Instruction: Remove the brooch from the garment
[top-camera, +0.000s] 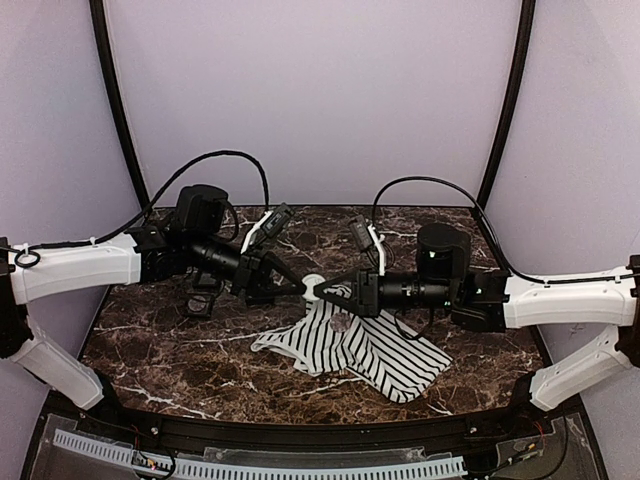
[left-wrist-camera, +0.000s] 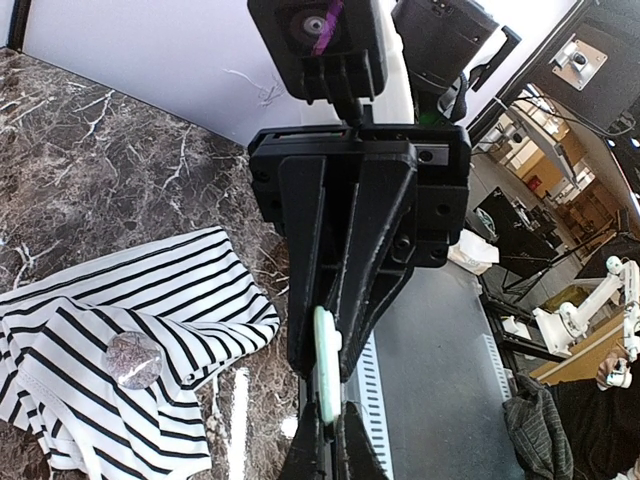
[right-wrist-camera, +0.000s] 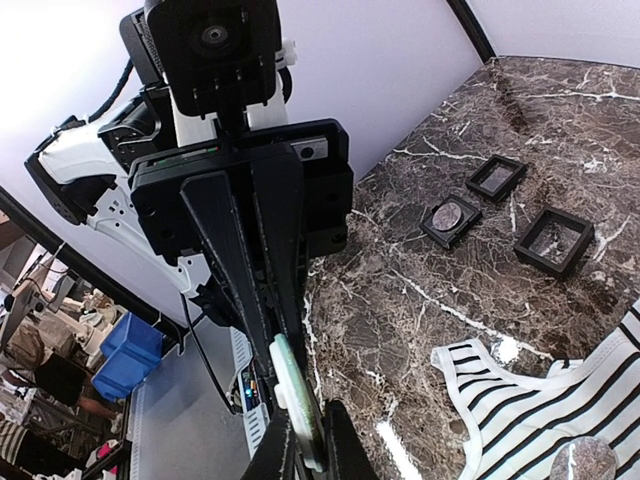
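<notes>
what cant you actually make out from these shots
1. Brooch: only a small round spot on the garment in the top view; cut by the bottom edge in the right wrist view.
2. Pale disc held by the left gripper and right gripper: edge-on in both wrist views, face unseen.
3. Black boxes: contents too small; in the top view the left arm covers them.

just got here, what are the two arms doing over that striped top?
Both arms meet tip to tip above the garment. The left claw and the right claw each pinch the same pale disc from opposite sides. It looks like a handover or a pull-apart; I can't tell which. A round silvery piece, probably the brooch, lies on the striped fabric, with neither claw on it.
</notes>
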